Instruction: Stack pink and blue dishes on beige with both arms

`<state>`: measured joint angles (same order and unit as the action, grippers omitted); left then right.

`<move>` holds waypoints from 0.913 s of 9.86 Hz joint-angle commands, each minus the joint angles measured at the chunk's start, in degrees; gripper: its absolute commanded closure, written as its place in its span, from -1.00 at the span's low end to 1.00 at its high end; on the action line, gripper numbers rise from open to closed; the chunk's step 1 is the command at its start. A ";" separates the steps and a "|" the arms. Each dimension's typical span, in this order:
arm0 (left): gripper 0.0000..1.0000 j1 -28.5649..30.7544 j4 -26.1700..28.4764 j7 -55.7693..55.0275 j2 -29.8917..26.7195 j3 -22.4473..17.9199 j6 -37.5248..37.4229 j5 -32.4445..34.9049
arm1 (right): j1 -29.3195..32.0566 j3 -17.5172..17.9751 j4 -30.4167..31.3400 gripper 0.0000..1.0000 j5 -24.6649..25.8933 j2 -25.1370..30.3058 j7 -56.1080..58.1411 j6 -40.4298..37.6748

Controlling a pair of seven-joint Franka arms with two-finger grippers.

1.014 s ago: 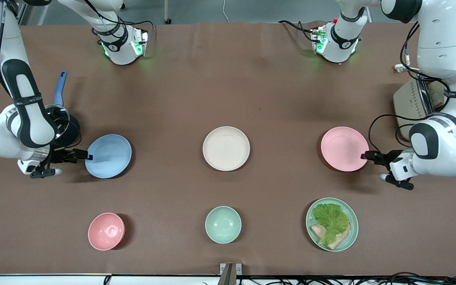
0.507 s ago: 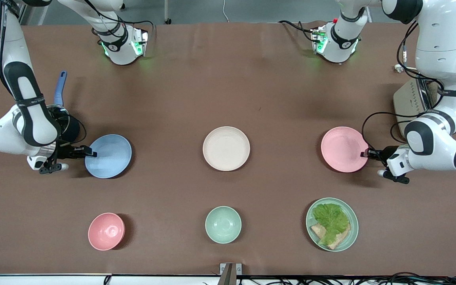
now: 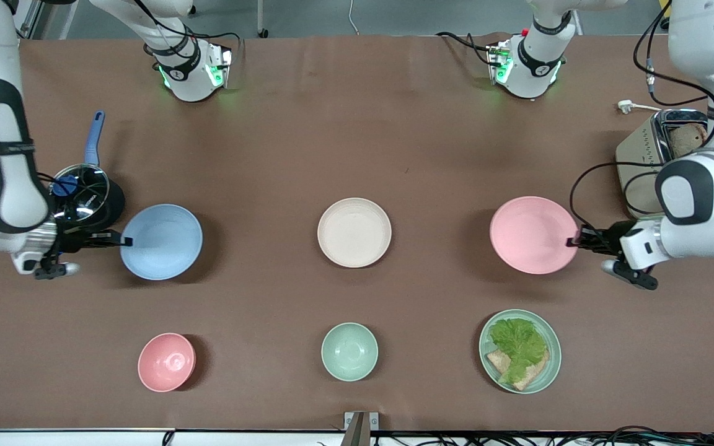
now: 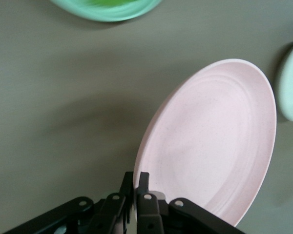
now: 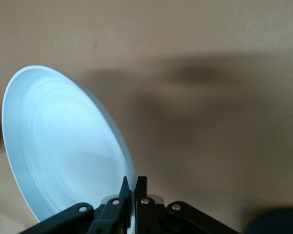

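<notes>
The left gripper [image 3: 575, 241] is clenched on the rim of the pale pink plate [image 3: 532, 235], its two dark fingers pinching the edge that faces the left arm's end of the table; in the left wrist view the fingers [image 4: 142, 181] sit tight against the thin rim, one on each face, with the pink plate [image 4: 212, 141] tilting away from them above the brown table [image 4: 63, 107]. The plate hangs well above the tabletop, casting a shadow beneath it. The left arm comes in low from its end of the table, forearm roughly level, wrist turned so the fingers point toward the table's middle. The right gripper [image 3: 124, 240] is likewise clamped on the rim of the light blue plate [image 3: 162, 241], gripping the edge that faces the right arm's end; the right wrist view shows its fingers [image 5: 141, 184] closed on the rim of the blue plate [image 5: 63, 146], which also tilts up above its own shadow. The right arm reaches in level from its end, elbow bent upward. The beige plate [image 3: 354, 232] lies flat on the table midway between the two held plates, well apart from both. Nearer the front camera sit a small pink bowl [image 3: 167, 362], a mint-green bowl [image 3: 349, 351], and a mint-green plate with lettuce and bread [image 3: 520, 350]. A lidded black pot with a blue handle [image 3: 87, 186] stands beside the right arm, and a toaster [image 3: 654, 155] holding bread stands beside the left arm.
</notes>
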<state>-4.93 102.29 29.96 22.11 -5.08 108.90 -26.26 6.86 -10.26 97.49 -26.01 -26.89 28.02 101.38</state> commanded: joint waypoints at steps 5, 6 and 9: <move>0.99 -4.03 1.77 -51.49 10.73 27.46 26.74 17.41 | -11.24 1.20 -9.16 0.99 1.75 2.19 -24.63 -12.00; 0.99 -4.90 1.33 -59.84 13.64 29.58 31.68 24.26 | -12.82 2.78 -9.16 0.99 1.84 2.45 -29.20 -11.48; 0.93 -6.93 0.63 -77.20 16.73 33.82 32.60 38.18 | -14.33 6.38 -8.29 0.99 1.84 2.46 -32.94 -9.72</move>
<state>-11.08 103.64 -42.11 36.68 28.07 141.55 7.70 -7.93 -5.17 87.74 -24.66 -25.79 -3.92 91.03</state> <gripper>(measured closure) 0.938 0.952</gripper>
